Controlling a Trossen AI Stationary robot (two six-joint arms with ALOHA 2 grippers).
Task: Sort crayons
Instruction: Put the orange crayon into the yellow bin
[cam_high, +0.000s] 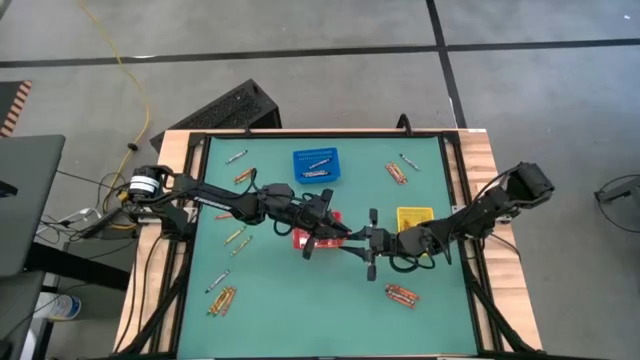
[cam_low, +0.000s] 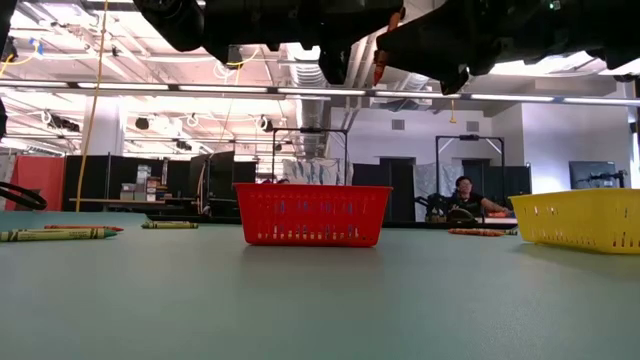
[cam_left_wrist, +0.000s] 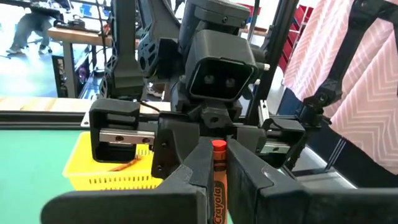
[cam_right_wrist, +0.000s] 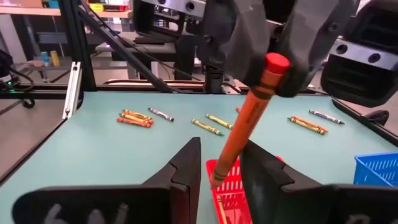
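My left gripper (cam_high: 340, 229) is shut on an orange-red crayon (cam_right_wrist: 245, 118), above the red basket (cam_low: 312, 215) at the table's middle. My right gripper (cam_right_wrist: 221, 160) stands open just to its right, facing it. In the right wrist view the crayon's lower part shows in the gap between the right fingers, and no touch can be seen. Loose crayons lie on the green mat at the far left (cam_high: 237, 157), far right (cam_high: 397, 172), near left (cam_high: 222, 300) and near right (cam_high: 402, 295). My left gripper pinches the crayon between its two fingers near the flat end (cam_right_wrist: 275, 65), which sticks out just past the fingertips (cam_left_wrist: 217, 148). The fingers come in level from the table's left. The crayon slants down from the hold, clear of the table, its tip (cam_right_wrist: 216, 182) over the red basket.
A blue basket (cam_high: 315, 165) holding some crayons stands at the far middle. A yellow basket (cam_high: 414, 217) sits right of the red one, under my right arm. Black rails frame the mat. A person (cam_low: 465, 195) sits in the room behind the table.
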